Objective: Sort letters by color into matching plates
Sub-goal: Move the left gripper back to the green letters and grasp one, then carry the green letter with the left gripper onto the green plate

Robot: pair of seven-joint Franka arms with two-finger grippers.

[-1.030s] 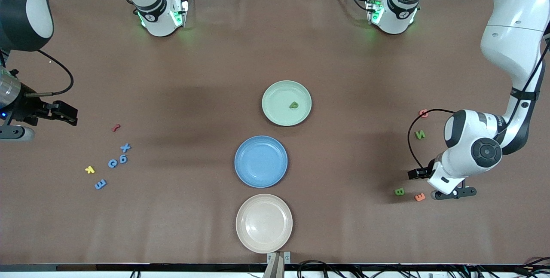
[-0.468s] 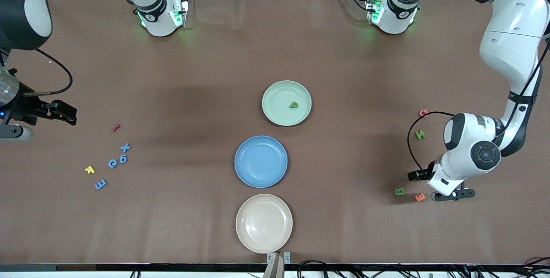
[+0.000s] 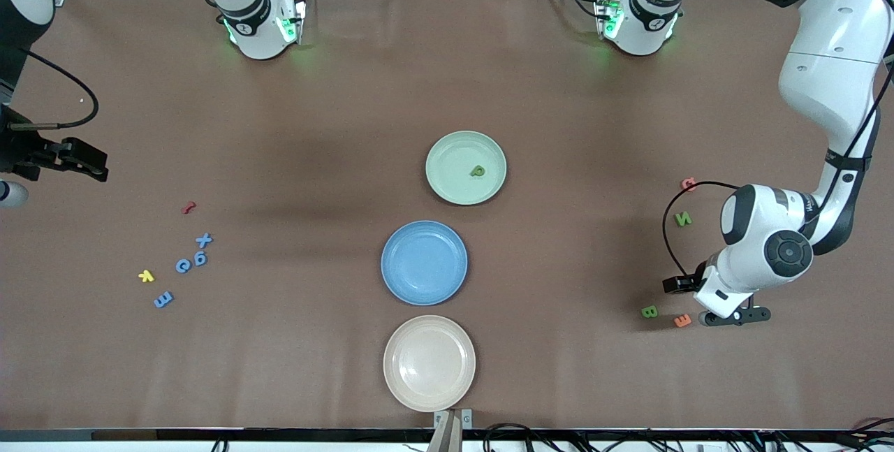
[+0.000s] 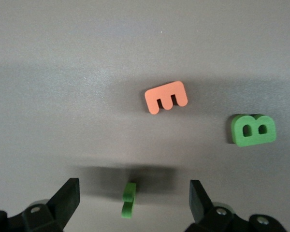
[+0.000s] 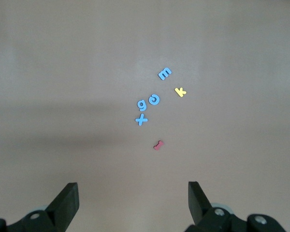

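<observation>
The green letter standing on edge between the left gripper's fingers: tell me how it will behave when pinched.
The green letter stands on its thin edge, so a nudge would likely topple it. It looks like foam: probably light and slightly squashy. The left gripper is open around it, so a centred pinch should hold.

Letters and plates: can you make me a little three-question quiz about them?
1. True or false: the green plate already holds a green letter P.
2. How many blue letters lie on the table toward the right arm's end?
3. Which letter lies between the left gripper's open fingers: A) the orange E, B) the green B, C) a green letter standing on edge?

Key: 1 true. 2 four. 3 C.
</observation>
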